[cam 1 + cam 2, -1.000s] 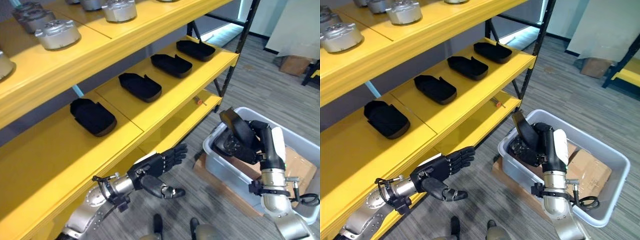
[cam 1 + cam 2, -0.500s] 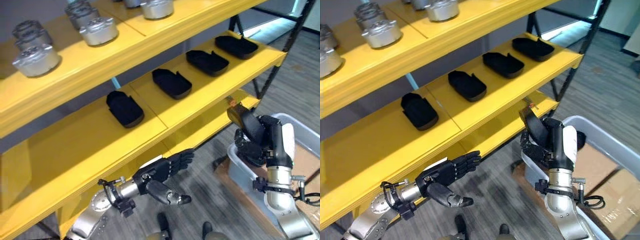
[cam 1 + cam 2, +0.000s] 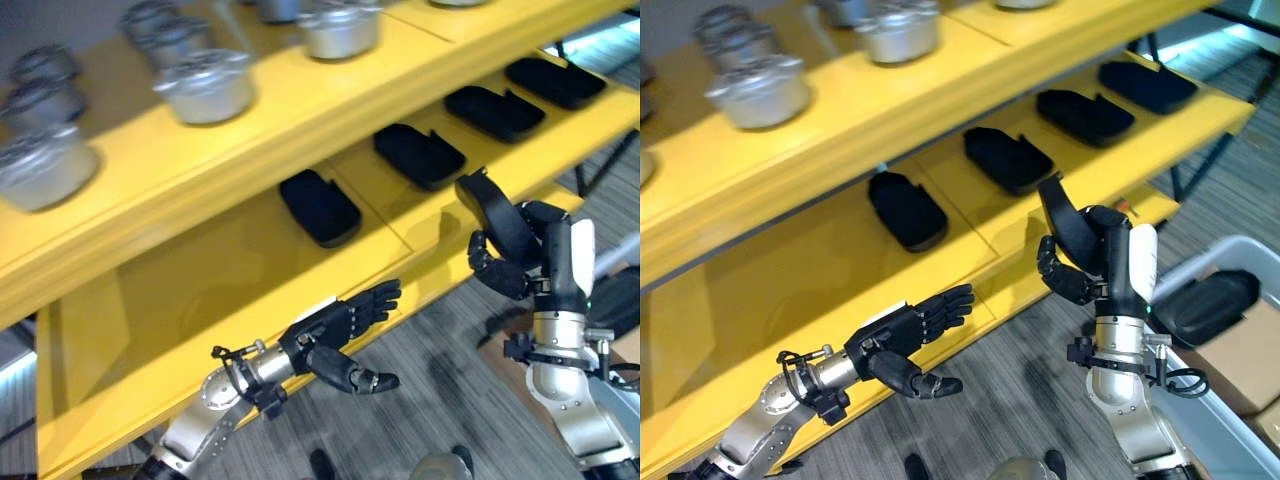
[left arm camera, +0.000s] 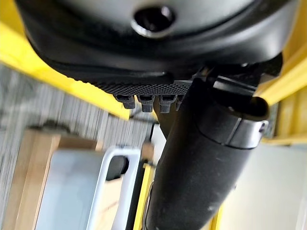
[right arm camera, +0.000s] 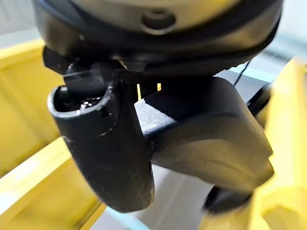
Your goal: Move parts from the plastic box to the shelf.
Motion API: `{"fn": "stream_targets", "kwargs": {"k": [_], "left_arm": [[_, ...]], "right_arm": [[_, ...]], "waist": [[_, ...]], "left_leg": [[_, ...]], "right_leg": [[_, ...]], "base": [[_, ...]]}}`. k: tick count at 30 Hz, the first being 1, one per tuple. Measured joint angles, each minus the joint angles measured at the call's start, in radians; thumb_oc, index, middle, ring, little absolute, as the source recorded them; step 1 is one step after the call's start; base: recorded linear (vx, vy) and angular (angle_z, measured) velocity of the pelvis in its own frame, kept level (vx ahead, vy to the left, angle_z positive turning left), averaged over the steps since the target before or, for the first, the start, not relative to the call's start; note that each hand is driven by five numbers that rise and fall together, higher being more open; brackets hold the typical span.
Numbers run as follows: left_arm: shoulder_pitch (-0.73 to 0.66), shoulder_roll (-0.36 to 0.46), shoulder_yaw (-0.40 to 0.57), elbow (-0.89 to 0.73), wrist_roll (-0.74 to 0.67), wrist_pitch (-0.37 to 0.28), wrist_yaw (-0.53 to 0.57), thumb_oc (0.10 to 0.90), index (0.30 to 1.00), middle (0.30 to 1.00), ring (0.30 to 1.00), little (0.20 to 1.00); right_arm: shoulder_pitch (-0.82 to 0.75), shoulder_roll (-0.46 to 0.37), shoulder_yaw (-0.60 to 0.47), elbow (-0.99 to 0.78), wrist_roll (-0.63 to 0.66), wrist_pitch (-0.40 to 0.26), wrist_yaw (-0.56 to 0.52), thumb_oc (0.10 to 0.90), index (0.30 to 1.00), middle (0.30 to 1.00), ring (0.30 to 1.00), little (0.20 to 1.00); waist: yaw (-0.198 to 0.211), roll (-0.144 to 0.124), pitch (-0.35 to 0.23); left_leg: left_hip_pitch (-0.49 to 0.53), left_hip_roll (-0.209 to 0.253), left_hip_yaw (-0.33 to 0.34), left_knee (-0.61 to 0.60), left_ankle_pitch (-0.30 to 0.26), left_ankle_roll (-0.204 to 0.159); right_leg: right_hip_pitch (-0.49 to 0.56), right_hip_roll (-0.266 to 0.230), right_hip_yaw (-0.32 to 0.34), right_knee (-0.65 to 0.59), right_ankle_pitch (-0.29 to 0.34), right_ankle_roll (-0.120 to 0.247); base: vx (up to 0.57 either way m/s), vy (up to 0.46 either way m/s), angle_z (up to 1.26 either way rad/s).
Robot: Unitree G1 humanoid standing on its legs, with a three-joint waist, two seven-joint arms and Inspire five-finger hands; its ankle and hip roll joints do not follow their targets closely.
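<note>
Black part [image 3: 1065, 218] was clamped in right hand [image 3: 1085, 262], fingers curled round it, raised just off yellow shelf [image 3: 970, 240] edge. Left hand [image 3: 902, 338] hung spread, empty. Advice: set it flat w/ the row of parts [image 3: 1006, 160], in the bare gap.

Four black parts [image 3: 906, 210] lie on the middle yellow shelf [image 3: 820, 290]. One more black part [image 3: 1064, 222] is in the right hand [image 3: 1080, 262]. One sits in the plastic box [image 3: 1230, 400].

At least three silver castings [image 3: 758, 90] are on the upper shelf.
</note>
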Motion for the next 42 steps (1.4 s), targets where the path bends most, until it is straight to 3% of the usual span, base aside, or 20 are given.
{"fn": "stream_targets", "kwargs": {"k": [1, 3, 4, 7, 13, 14, 15, 17, 18, 21, 23, 27, 33, 34, 35, 36, 37, 40, 41, 42], "left_arm": [[-0.001, 0.002, 0.003, 0.001, 0.0, 0.0, -0.001, 0.9, 1.0, 1.0, 1.0, 1.0], [0.045, 0.03, 0.027, -0.011, -0.002, -0.001, -0.007, 0.9, 1.0, 1.0, 1.0, 1.0], [0.06, 0.036, 0.04, -0.006, -0.001, 0.001, -0.021, 0.9, 1.0, 1.0, 1.0, 1.0], [0.083, 0.04, 0.049, -0.004, -0.001, 0.015, -0.04, 0.9, 1.0, 1.0, 1.0, 1.0], [0.119, 0.058, 0.065, -0.008, 0.0, 0.015, -0.067, 0.9, 1.0, 1.0, 1.0, 1.0], [0.111, 0.05, 0.065, -0.004, 0.0, 0.016, -0.067, 0.9, 1.0, 1.0, 1.0, 1.0], [0.102, 0.054, 0.065, -0.005, 0.0, 0.016, -0.069, 0.9, 1.0, 1.0, 1.0, 1.0], [0.071, 0.057, 0.063, 0.001, 0.0, 0.019, -0.069, 0.9, 1.0, 1.0, 1.0, 1.0], [0.056, 0.051, 0.071, 0.0, -0.002, 0.019, -0.068, 0.9, 1.0, 1.0, 1.0, 1.0], [0.041, 0.055, 0.024, -0.015, -0.005, 0.022, -0.068, 0.9, 1.0, 1.0, 1.0, 1.0], [0.047, 0.052, 0.017, -0.015, -0.013, 0.023, -0.07, 0.9, 1.0, 1.0, 1.0, 1.0], [0.063, 0.052, 0.018, -0.031, -0.039, 0.034, -0.068, 0.9, 1.0, 1.0, 1.0, 1.0], [0.063, 0.052, 0.016, -0.051, -0.04, 0.041, -0.067, 0.9, 1.0, 1.0, 1.0, 1.0], [0.058, 0.05, 0.012, -0.05, -0.04, 0.043, -0.068, 0.9, 1.0, 1.0, 1.0, 1.0], [0.041, 0.05, 0.002, -0.05, -0.04, 0.045, -0.07, 0.9, 1.0, 1.0, 1.0, 1.0], [0.023, 0.05, -0.01, -0.049, -0.04, 0.05, -0.075, 0.9, 1.0, 1.0, 1.0, 1.0], [0.009, 0.052, -0.021, -0.05, -0.041, 0.05, -0.079, 0.9, 1.0, 1.0, 1.0, 1.0], [-0.003, 0.053, -0.057, -0.054, -0.04, 0.05, -0.086, 0.9, 1.0, 1.0, 1.0, 1.0], [-0.002, 0.051, -0.068, -0.054, -0.04, 0.05, -0.085, 0.9, 1.0, 1.0, 1.0, 1.0], [-0.001, 0.051, -0.069, -0.054, -0.041, 0.049, -0.085, 0.9, 1.0, 1.0, 1.0, 1.0]], "right_arm": [[0.005, 0.004, -0.007, -0.008, -0.01, 0.0, 0.0, 0.4, 0.3, 0.3, 0.3, 0.3], [-0.003, 0.027, -0.006, -0.026, -0.033, 0.002, 0.003, 0.4, 0.3, 0.3, 0.3, 0.3], [0.0, 0.029, -0.005, -0.047, -0.04, 0.004, 0.004, 0.4, 0.3, 0.3, 0.3, 0.3], [0.001, 0.031, 0.0, -0.073, -0.071, 0.012, 0.003, 0.4, 0.3, 0.3, 0.3, 0.3], [0.005, 0.071, 0.021, -0.074, -0.111, 0.044, -0.007, 0.4, 0.3, 0.3, 0.3, 0.3], [0.013, 0.067, 0.02, -0.074, -0.118, 0.055, -0.021, 0.4, 0.3, 0.3, 0.3, 0.3], [0.026, 0.069, 0.02, -0.073, -0.128, 0.057, -0.036, 0.4, 0.3, 0.3, 0.3, 0.3], [0.06, 0.056, 0.02, -0.073, -0.162, 0.054, -0.062, 0.4, 0.3, 0.3, 0.3, 0.3], [0.067, 0.03, 0.019, -0.072, -0.19, 0.052, -0.078, 0.4, 0.3, 0.3, 0.3, 0.3], [0.064, -0.036, 0.006, -0.058, -0.265, 0.055, -0.152, 0.4, 0.3, 0.3, 0.3, 0.3], [0.061, -0.042, 0.004, -0.057, -0.273, 0.057, -0.164, 0.4, 0.3, 0.3, 0.3, 0.3], [0.06, -0.064, -0.016, -0.059, -0.363, 0.055, -0.18, 0.4, 0.3, 0.3, 0.3, 0.3], [0.059, -0.133, -0.021, -0.062, -0.434, 0.02, -0.195, 0.4, 0.3, 0.3, 0.3, 0.3], [0.061, -0.147, -0.02, -0.066, -0.453, 0.017, -0.195, 0.4, 0.3, 0.3, 0.3, 0.3], [0.062, -0.164, -0.02, -0.071, -0.465, 0.017, -0.195, 0.4, 0.3, 0.3, 0.3, 0.3], [0.062, -0.171, -0.02, -0.073, -0.476, 0.017, -0.194, 0.4, 0.3, 0.3, 0.3, 0.3], [0.059, -0.171, -0.02, -0.074, -0.49, 0.014, -0.191, 0.4, 0.3, 0.3, 0.3, 0.3], [0.038, -0.204, -0.02, -0.074, -0.54, -0.013, -0.167, 0.4, 0.3, 0.3, 0.3, 0.3], [0.036, -0.224, -0.02, -0.075, -0.547, -0.026, -0.162, 0.4, 0.3, 0.3, 0.3, 0.3], [0.031, -0.235, -0.02, -0.075, -0.548, -0.039, -0.158, 0.4, 0.3, 0.3, 0.3, 0.3]], "waist": [[-0.019, -0.01, -0.001], [0.057, -0.013, -0.002], [0.072, -0.016, 0.0], [0.079, -0.02, -0.001], [0.078, -0.076, -0.002], [0.065, -0.077, -0.004], [0.048, -0.076, -0.003], [0.021, -0.072, -0.003], [0.028, -0.085, -0.017], [0.013, -0.005, -0.035], [0.009, 0.009, -0.04], [-0.003, 0.019, -0.042], [-0.015, 0.048, -0.044], [-0.017, 0.055, -0.044], [-0.035, 0.057, -0.043], [-0.043, 0.045, -0.042], [-0.054, 0.026, -0.038], [-0.054, 0.029, -0.038], [-0.055, 0.034, -0.034], [-0.05, 0.039, -0.032]], "left_leg": [[0.001, -0.018, -0.015, -0.004, -0.027, -0.016], [0.002, -0.034, -0.006, -0.004, -0.041, -0.016], [-0.004, -0.041, -0.013, -0.001, -0.043, -0.012], [-0.006, -0.057, -0.033, 0.0, -0.034, -0.006], [0.017, -0.058, 0.01, -0.004, -0.051, 0.021], [0.022, -0.049, -0.011, 0.0, -0.047, 0.029], [0.015, -0.036, -0.035, 0.0, -0.045, 0.031], [-0.002, -0.01, -0.089, 0.0, -0.037, 0.033], [-0.016, -0.025, -0.096, 0.0, -0.023, 0.026], [-0.05, -0.022, -0.135, 0.0, -0.007, 0.015], [-0.045, -0.02, -0.136, 0.0, -0.006, 0.013], [-0.033, -0.018, -0.13, 0.0, -0.008, 0.005], [-0.04, -0.016, -0.122, -0.004, -0.011, -0.006], [-0.05, -0.016, -0.117, -0.004, -0.015, -0.034], [-0.062, -0.006, -0.081, -0.004, -0.036, -0.047], [-0.064, 0.011, 0.031, 0.0, -0.082, -0.031], [-0.066, 0.018, 0.098, 0.034, -0.085, -0.012], [-0.027, 0.063, 0.111, 0.055, -0.064, -0.011], [-0.002, 0.093, 0.094, 0.052, -0.016, -0.018], [0.013, 0.099, 0.057, 0.037, -0.019, -0.065]], "right_leg": [[0.028, -0.016, 0.003, 0.009, 0.052, 0.04], [0.024, -0.031, -0.02, 0.009, 0.069, 0.044], [0.028, -0.04, -0.03, 0.01, 0.07, 0.044], [0.035, -0.054, -0.071, 0.025, 0.08, 0.032], [-0.01, -0.059, -0.166, 0.135, 0.112, 0.025], [-0.04, -0.056, -0.157, 0.189, 0.079, 0.04], [-0.059, -0.009, -0.089, 0.218, 0.01, 0.035], [-0.086, 0.14, 0.082, 0.283, -0.098, -0.019], [-0.074, 0.2, 0.082, 0.207, -0.086, -0.105], [-0.038, 0.218, 0.065, 0.108, -0.032, -0.096], [-0.023, 0.224, 0.064, 0.084, -0.025, -0.1], [0.023, 0.23, 0.07, 0.009, 0.007, -0.1], [0.023, 0.231, 0.068, 0.009, 0.007, -0.101], [0.022, 0.227, 0.043, 0.011, 0.016, -0.109], [0.022, 0.212, 0.015, 0.01, 0.016, -0.11], [0.018, 0.191, -0.015, 0.011, 0.016, -0.111], [0.015, 0.165, -0.03, 0.012, 0.016, -0.111], [0.011, 0.132, -0.031, 0.025, 0.006, -0.094], [0.011, 0.132, -0.031, 0.035, 0.001, -0.086], [0.009, 0.123, -0.017, 0.042, 0.001, -0.082]], "base": [[-0.01, 0.266, 1.1], [0.0, 0.316, 0.35], [-0.01, 0.262, 0.13], [0.0, 0.205, 0.29], [-0.05, 0.092, -0.17], [-0.02, -0.003, 0.24], [-0.03, -0.007, 0.43], [-0.05, -0.033, 0.68], [-0.07, -0.102, 0.73], [-0.02, -0.089, 0.39], [0.01, -0.089, 0.09], [-0.01, -0.079, -0.06], [-0.09, -0.024, 0.0], [-0.13, 0.053, 0.33], [-0.07, 0.083, 0.59], [-0.03, 0.105, 0.78], [-0.01, 0.106, 0.69], [0.01, 0.154, 0.27], [0.0, 0.171, -0.05], [0.01, 0.165, -0.16]]}}
